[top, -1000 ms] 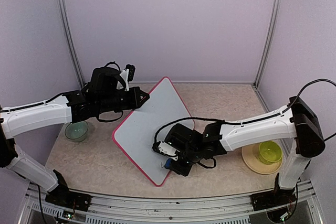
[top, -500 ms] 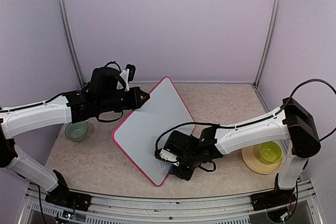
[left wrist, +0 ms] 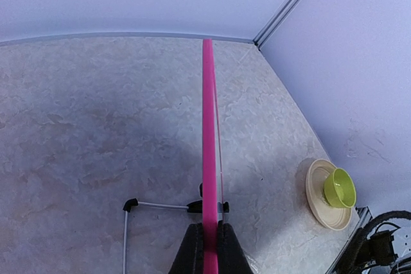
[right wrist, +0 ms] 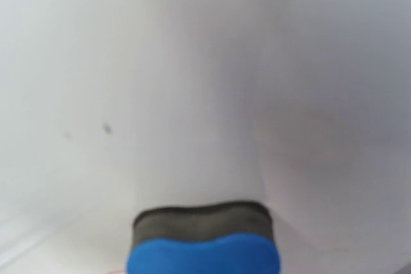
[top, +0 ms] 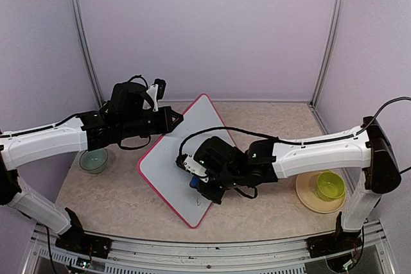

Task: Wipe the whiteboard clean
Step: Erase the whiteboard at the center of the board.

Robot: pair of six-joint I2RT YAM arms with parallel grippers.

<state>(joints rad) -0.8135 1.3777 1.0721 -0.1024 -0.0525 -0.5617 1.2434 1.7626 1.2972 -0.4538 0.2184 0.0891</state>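
**Worktop** (top: 270, 126) – beige, stone-patterned, walled in by pale lilac panels.

**Whiteboard** (top: 186, 145) – white face, red-pink rim, rounded corners. It stands left of centre on the worktop, tilted up and turned so that it reads as a diamond from the top view, with one corner toward the near edge. The left wrist view sees it edge-on as a pink line (left wrist: 208, 126), with a thin wire stand (left wrist: 138, 205) on black feet beside it. The right wrist view is filled by its white face (right wrist: 192, 62).

**Left arm** – reaches in from the left. The left end effector (top: 174, 120) is closed on the whiteboard's upper-left rim; its dark fingers (left wrist: 192, 255) pinch the pink edge from both sides.

**Right arm** – stretches across from the right to the lower half of the board. The right end effector (top: 204, 187) is closed on the eraser, over the board's face.

**Plate** (top: 307, 197) – tan, round, at the right near corner, well apart from the board.

**Bowl** (top: 94, 160) – translucent green, at the left edge, under the left arm.

**Cup** (top: 329, 186) – yellow-green, sitting on the plate.

**Eraser** (top: 194, 183) – blue body with a dark felt face (right wrist: 204, 248) turned against the board.

**Specks** (right wrist: 106, 128) – a few faint dark marks on the white surface.
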